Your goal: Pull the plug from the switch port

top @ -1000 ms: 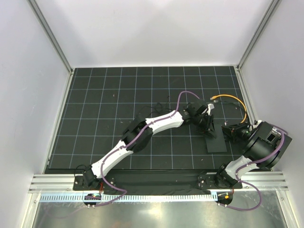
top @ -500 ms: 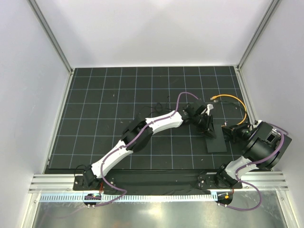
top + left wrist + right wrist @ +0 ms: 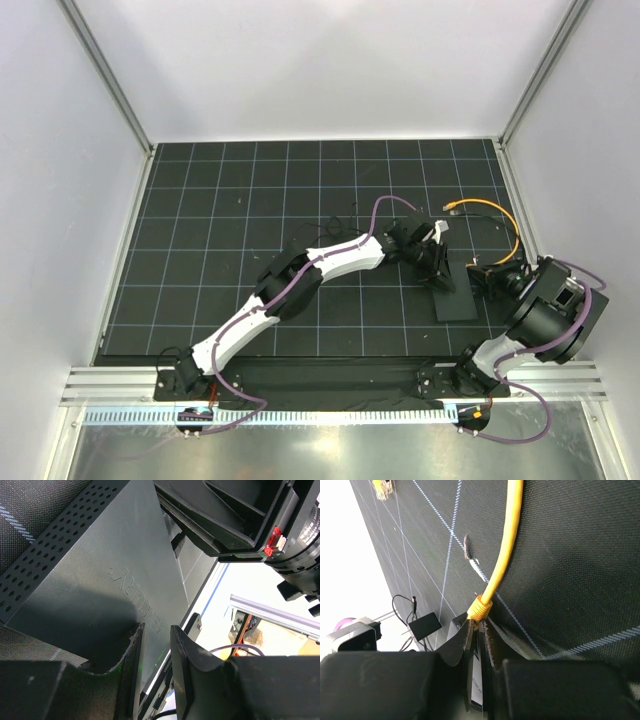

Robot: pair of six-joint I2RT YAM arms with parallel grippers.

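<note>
The switch box (image 3: 456,303) lies flat on the black mat, right of centre. In the left wrist view it is a black box (image 3: 100,580) with perforated vents. My left gripper (image 3: 436,268) is closed over the box's far edge, one finger on its top face (image 3: 156,627). A yellow cable (image 3: 505,215) arcs down to a yellow plug (image 3: 481,607) at the box's right edge (image 3: 454,628). My right gripper (image 3: 488,274) is shut on the plug's boot (image 3: 479,625). The boot sits against the box; the port itself is hidden.
The cable's free yellow end (image 3: 452,208) lies on the mat behind the box. A small black adapter block (image 3: 425,626) on thin black wire (image 3: 335,215) lies near the left arm's wrist. The right wall and mat edge (image 3: 512,200) are close to the right arm.
The right arm's elbow has sunk slightly toward the near edge. The left gripper and the box have stayed in place, and the plug stays at the box's edge.
</note>
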